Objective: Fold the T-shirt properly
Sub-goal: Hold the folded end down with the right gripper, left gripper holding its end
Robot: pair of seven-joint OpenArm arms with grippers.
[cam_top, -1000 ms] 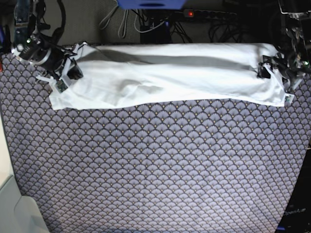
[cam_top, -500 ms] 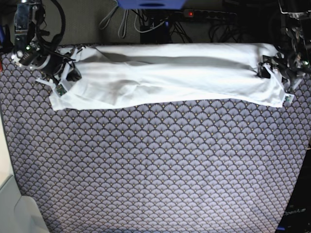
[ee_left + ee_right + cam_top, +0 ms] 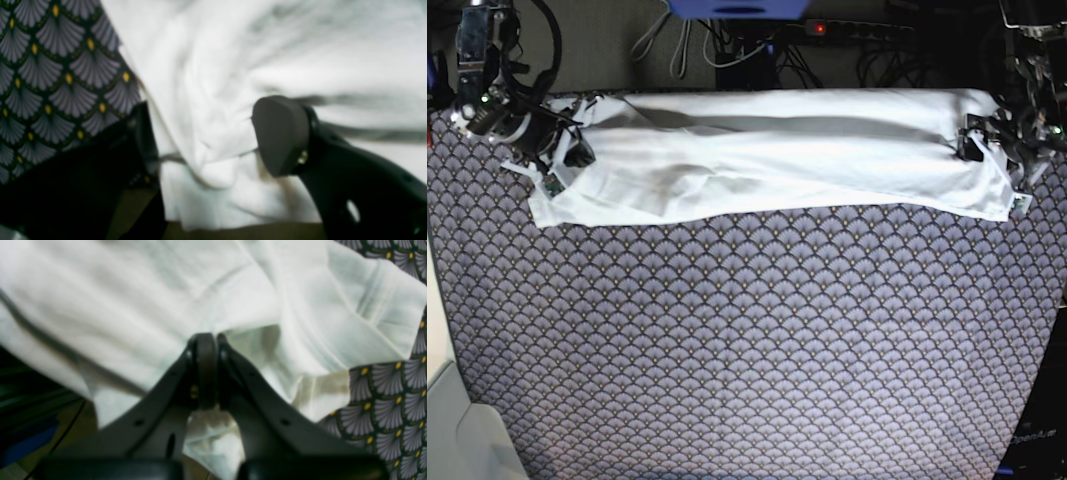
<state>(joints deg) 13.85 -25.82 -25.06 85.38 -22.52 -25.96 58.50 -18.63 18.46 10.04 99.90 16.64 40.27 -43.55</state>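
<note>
T-shirt (image 3: 777, 150) lies along the far edge of the bench (image 3: 757, 350), folded into a long horizontal band that spans almost the full width. The bench is covered in a purple fan-scale pattern with small yellow dots. Near edge of the shirt runs roughly straight, slightly lower at the base view's left; fabric there is rumpled, with a shadowed crease toward the middle.

Right end effector (image 3: 206, 370): fingers pressed together, clamped on the T-shirt. Wrist view shows cloth bunched right at the tips, and a sleeve with its hem lying on the patterned cover to the side. In the base view it sits at the shirt's left end (image 3: 557, 150), arm coming in from the top-left corner.

Left end effector (image 3: 206, 140): fingers apart, straddling a bunched fold of the shirt. One finger (image 3: 282, 136) sits against the white fabric, the other is over the patterned cover at the shirt's edge. There is cloth between them, but whether the pads actually pinch it I cannot tell. In the base view it is at the shirt's right end (image 3: 997, 150), near the bench's right edge.

Both wrist views are blurry, so fabric detail is limited. Cables and a power strip (image 3: 857, 28) with a red light sit behind the bench, beyond the shirt.
</note>
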